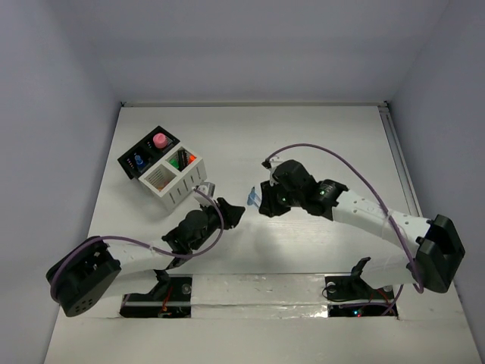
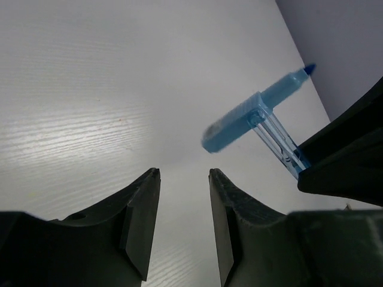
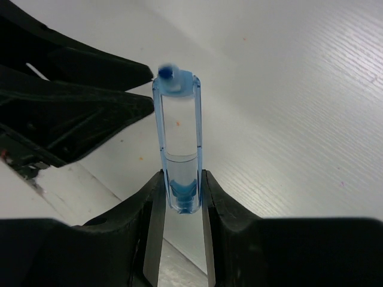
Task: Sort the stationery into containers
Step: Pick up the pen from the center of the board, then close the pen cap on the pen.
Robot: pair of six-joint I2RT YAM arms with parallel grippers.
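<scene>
My right gripper point(image 3: 179, 179) is shut on the clear end of a translucent blue marker point(image 3: 178, 143) and holds it above the table. In the top view the marker point(image 1: 254, 199) sits at the right gripper's point(image 1: 260, 203) tips, mid-table. My left gripper point(image 1: 236, 213) is open and empty, just left of and below the marker. In the left wrist view the marker point(image 2: 257, 113) hangs ahead and to the right of the left gripper point(image 2: 184, 173). The black container point(image 1: 148, 154) and the white slatted container point(image 1: 180, 186) stand joined at the far left.
The black container holds a pink item point(image 1: 160, 140) and a blue one point(image 1: 139, 161). One white compartment holds orange and green pens point(image 1: 183, 159). The left gripper's fingers point(image 3: 90, 89) lie close to the marker's tip in the right wrist view. Walls enclose the table.
</scene>
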